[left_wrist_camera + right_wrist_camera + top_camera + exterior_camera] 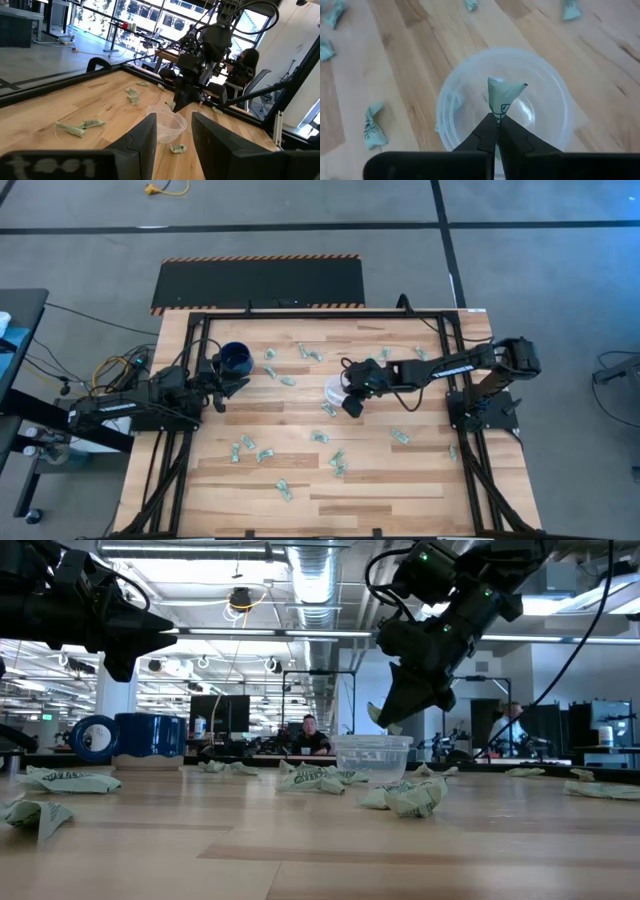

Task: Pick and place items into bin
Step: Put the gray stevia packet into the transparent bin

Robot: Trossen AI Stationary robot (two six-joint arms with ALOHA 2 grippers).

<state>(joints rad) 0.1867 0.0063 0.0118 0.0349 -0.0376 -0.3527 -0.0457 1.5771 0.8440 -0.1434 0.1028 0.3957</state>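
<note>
The bin is a small clear plastic cup (335, 388) (372, 755) (165, 128) standing on its base mid-table. My right gripper (352, 402) (496, 122) hovers over its mouth, shut on one pale green wrapped item (504, 94) (378, 716). More such items lie scattered on the wood, among them one (322, 438) toward the near edge and one (408, 796) beside the cup. My left gripper (236, 387) (173, 145) waits at the table's left, level and open, with nothing between its fingers. My right gripper pinches the item's twisted end (497, 113) between its two fingertips. The fingers slant down from the table's right. The rest of the wrapper sticks out past the tips, lifted clear above the cup's open mouth (470, 75).
A dark blue mug (237, 358) (150, 735) stands at the far left, close to my left gripper. Black frame rails (320, 313) run along the table's edges. A black mat (258, 283) lies on the floor beyond the far edge. A person (308, 730) sits in the room behind.
</note>
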